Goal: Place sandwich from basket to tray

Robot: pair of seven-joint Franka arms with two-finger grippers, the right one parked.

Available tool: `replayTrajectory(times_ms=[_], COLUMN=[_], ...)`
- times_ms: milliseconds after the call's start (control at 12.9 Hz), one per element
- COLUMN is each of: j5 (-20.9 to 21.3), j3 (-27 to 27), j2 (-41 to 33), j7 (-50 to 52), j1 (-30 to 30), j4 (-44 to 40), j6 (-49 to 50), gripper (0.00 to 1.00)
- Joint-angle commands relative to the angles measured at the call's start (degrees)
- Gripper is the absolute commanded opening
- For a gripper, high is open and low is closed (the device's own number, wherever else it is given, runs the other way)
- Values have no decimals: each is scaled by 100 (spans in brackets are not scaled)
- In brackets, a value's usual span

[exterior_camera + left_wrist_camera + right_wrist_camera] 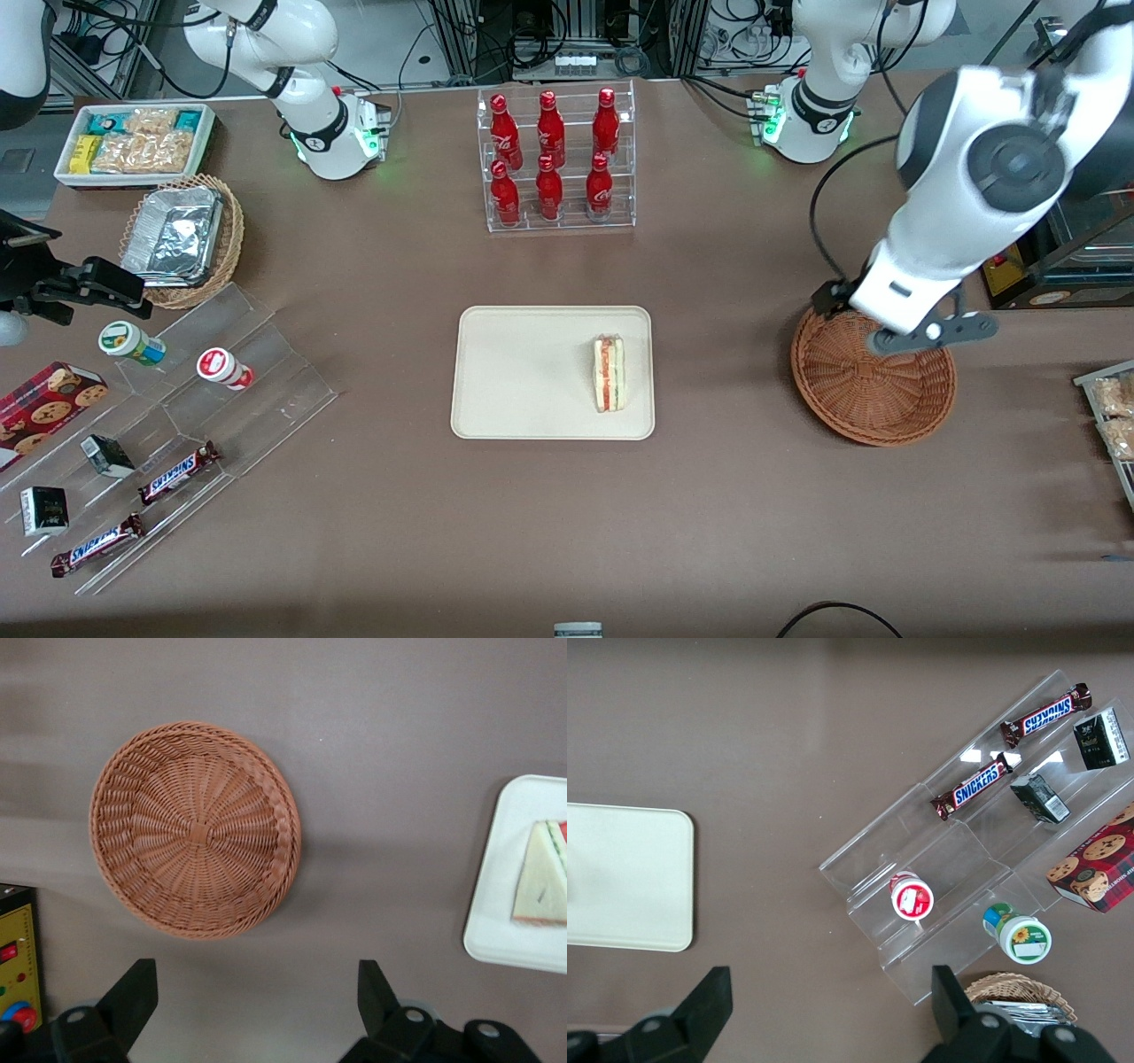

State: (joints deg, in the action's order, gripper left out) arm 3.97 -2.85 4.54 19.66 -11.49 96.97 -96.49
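Note:
The sandwich [609,373] lies on the cream tray [523,372], at the tray's end toward the working arm. The reddish-brown wicker basket [873,390] sits on the table beside the tray and holds nothing. My left gripper [877,297] hangs high over the basket's rim farthest from the front camera, open and holding nothing. In the left wrist view the gripper [255,1001] stands wide open over bare table, with the basket [195,828], the tray's corner [496,904] and the sandwich [542,886] in sight.
A clear rack of red bottles [556,159] stands farther from the front camera than the tray. Acrylic steps with snacks [177,399], a tan basket of foil containers [182,239] and a white snack bin [137,142] lie toward the parked arm's end. A black toaster oven with a yellow control panel [18,957] is close to the basket.

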Motion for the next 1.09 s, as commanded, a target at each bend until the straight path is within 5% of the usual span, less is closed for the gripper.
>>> replayTrajectory(times_ms=[0, 388, 1008], j5=[-309, -283, -309], j3=[-50, -23, 74], j2=[-392, -542, -455], j7=[-672, -1210, -1298], j1=[322, 736, 754], j4=[-54, -521, -618], j6=[356, 1026, 500], gripper=[100, 100, 100])
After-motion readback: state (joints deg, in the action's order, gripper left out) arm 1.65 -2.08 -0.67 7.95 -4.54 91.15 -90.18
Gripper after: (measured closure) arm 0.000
